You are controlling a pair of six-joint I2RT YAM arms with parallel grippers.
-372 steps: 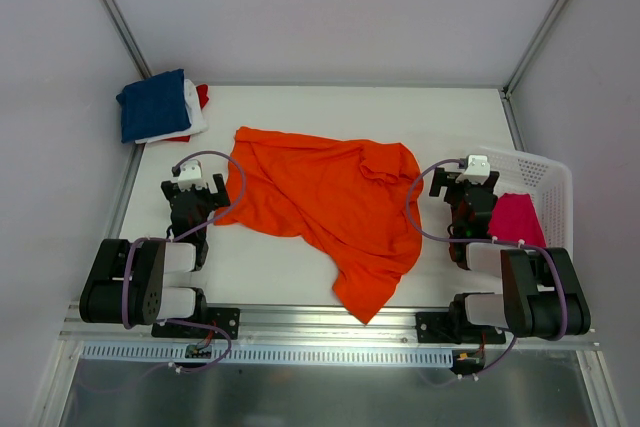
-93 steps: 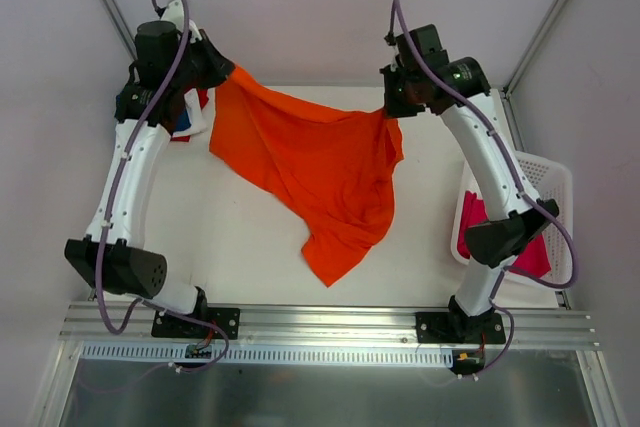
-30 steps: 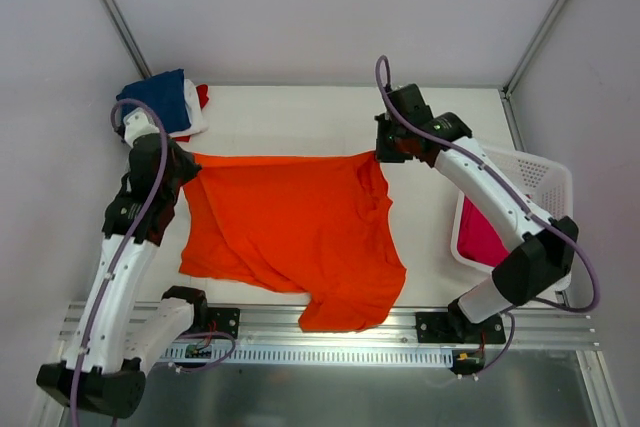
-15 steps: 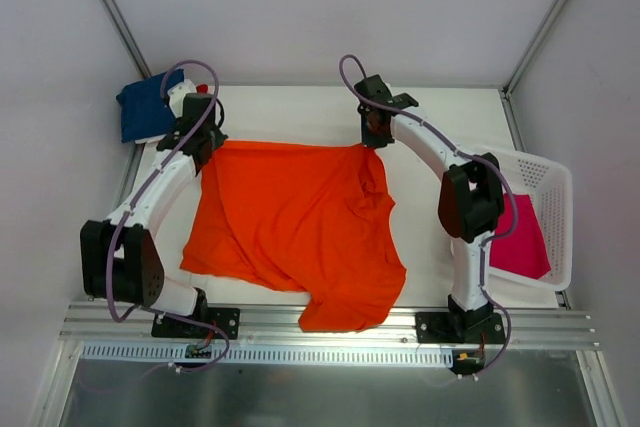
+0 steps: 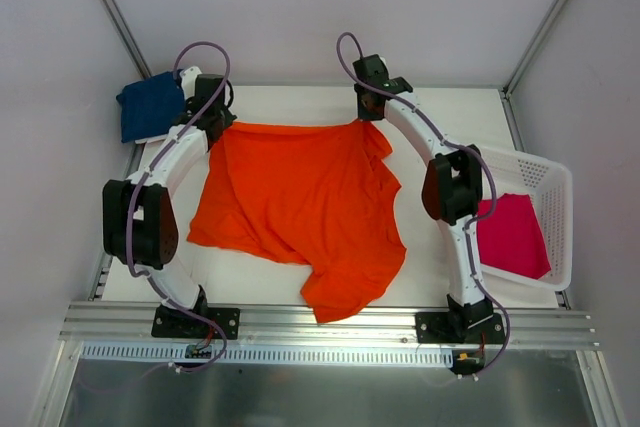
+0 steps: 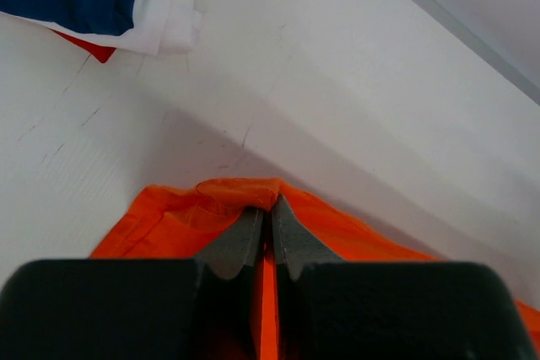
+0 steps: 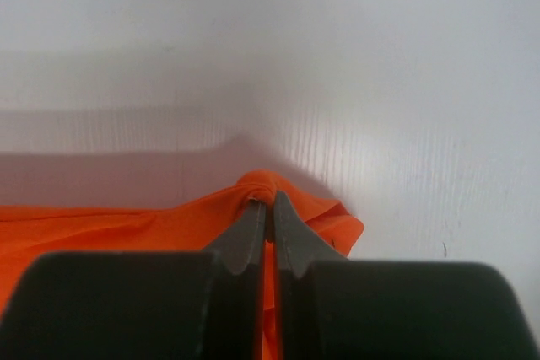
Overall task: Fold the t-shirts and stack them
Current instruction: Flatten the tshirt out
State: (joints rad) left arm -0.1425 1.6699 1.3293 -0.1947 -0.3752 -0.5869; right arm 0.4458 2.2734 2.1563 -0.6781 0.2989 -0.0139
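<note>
A bright orange t-shirt (image 5: pixel 300 197) lies spread over the middle of the white table, its far edge stretched between both arms. My left gripper (image 5: pixel 222 125) is shut on the shirt's far left corner (image 6: pixel 245 194), with cloth pinched between its fingers. At the far right corner (image 7: pixel 266 185) my right gripper (image 5: pixel 367 119) is shut on the cloth in the same way. A folded stack with a navy blue t-shirt (image 5: pixel 150 104) on top, white (image 6: pixel 173 6) and red (image 6: pixel 89 46) beneath, sits at the far left. A magenta-pink t-shirt (image 5: pixel 512 235) lies in the basket.
The white lattice basket (image 5: pixel 545 175) stands at the table's right edge. Both arms reach far out toward the back wall, the right arm (image 5: pixel 450 182) running along the shirt's right side. A metal rail (image 5: pixel 330 322) runs along the near edge.
Both grippers have carried the shirt's top edge farther toward the back of the table. The cloth has slid away from the near edge and lies flatter.
</note>
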